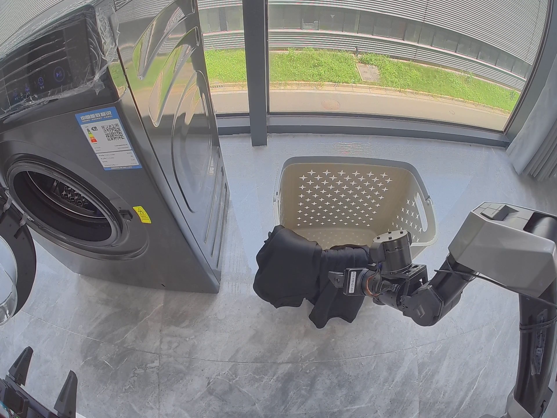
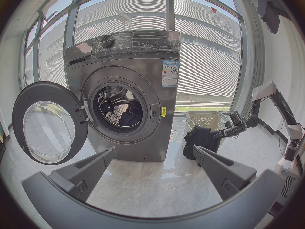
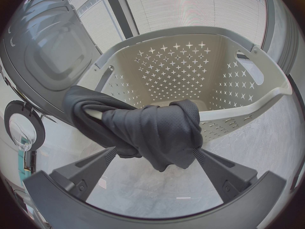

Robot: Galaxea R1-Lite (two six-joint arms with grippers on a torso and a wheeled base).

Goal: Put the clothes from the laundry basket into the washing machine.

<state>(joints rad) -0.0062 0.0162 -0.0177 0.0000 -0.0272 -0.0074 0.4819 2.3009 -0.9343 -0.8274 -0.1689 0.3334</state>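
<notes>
1. While the washing machine (image 1: 116,204) stands with its round door (image 2: 47,123) swung wide, a dark cloth (image 2: 130,118) lies inside the drum.
2. Near the machine, the laundry basket (image 1: 348,166) sits on the grey floor (image 1: 232,349).
3. A black garment (image 1: 290,268) is draped over the basket's near rim and hangs down its outer side.
4. The right gripper (image 3: 154,153) is at the garment, its fingers spread wide on either side of the bunched cloth.
5. The left gripper (image 2: 153,149) hangs low facing the machine, fingers apart, holding nothing.
</notes>
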